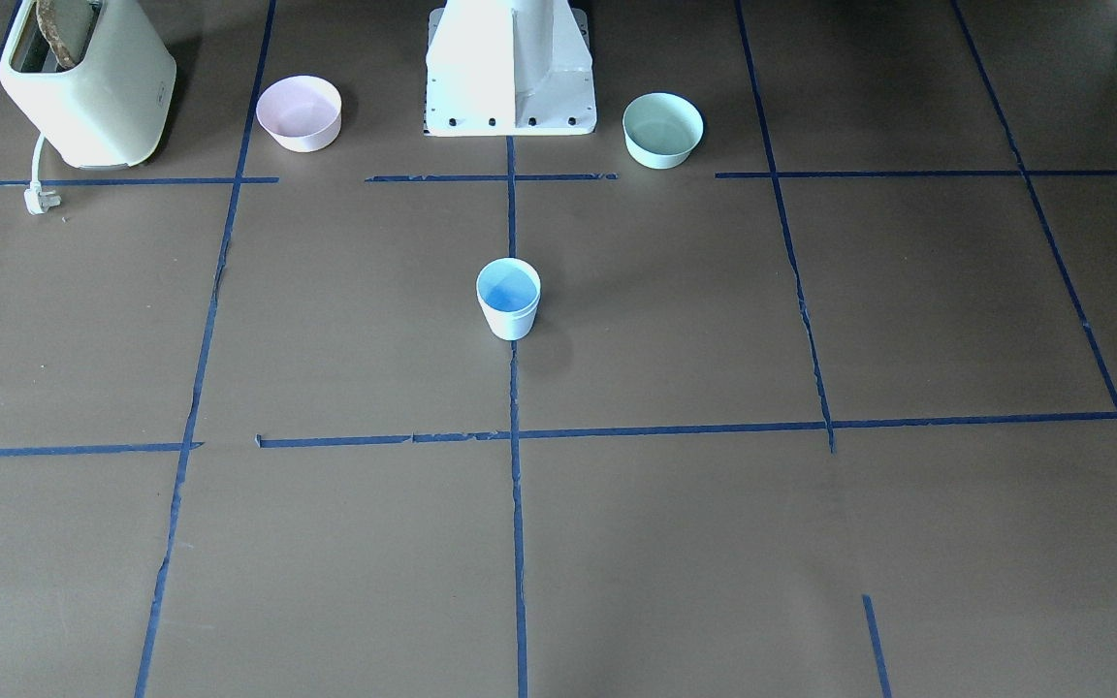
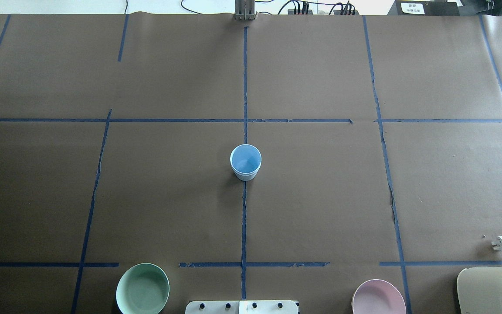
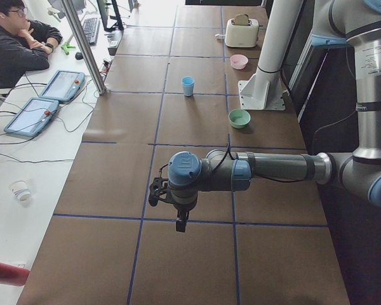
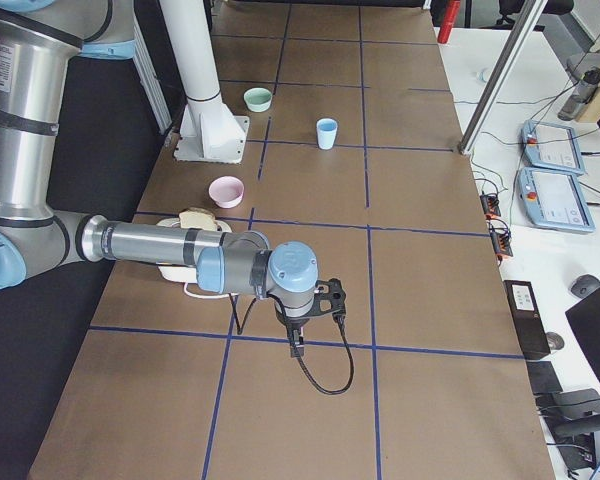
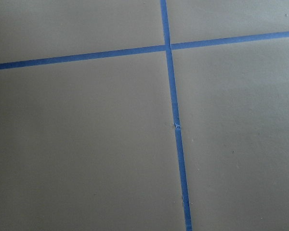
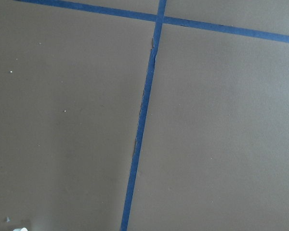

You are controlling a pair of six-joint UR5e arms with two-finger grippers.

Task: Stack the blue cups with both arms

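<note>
One pale-blue cup (image 1: 508, 299) stands upright on the centre tape line of the table, brighter blue inside; it also shows in the overhead view (image 2: 245, 162) and in both side views (image 3: 188, 85) (image 4: 326, 132). I see only this one cup shape, and I cannot tell whether a second cup sits nested in it. The left arm's gripper (image 3: 180, 223) hangs over the table far from the cup, toward the table's left end. The right arm's gripper (image 4: 297, 348) hangs far toward the right end. Each shows only in a side view, so open or shut cannot be told. Both wrist views show only paper and tape.
A pink bowl (image 1: 299, 112) and a mint-green bowl (image 1: 662, 129) flank the white pedestal (image 1: 510, 68). A cream toaster (image 1: 83, 82) with bread and a loose plug (image 1: 40, 199) stands on the robot's right. An operator (image 3: 13, 38) sits beside the table.
</note>
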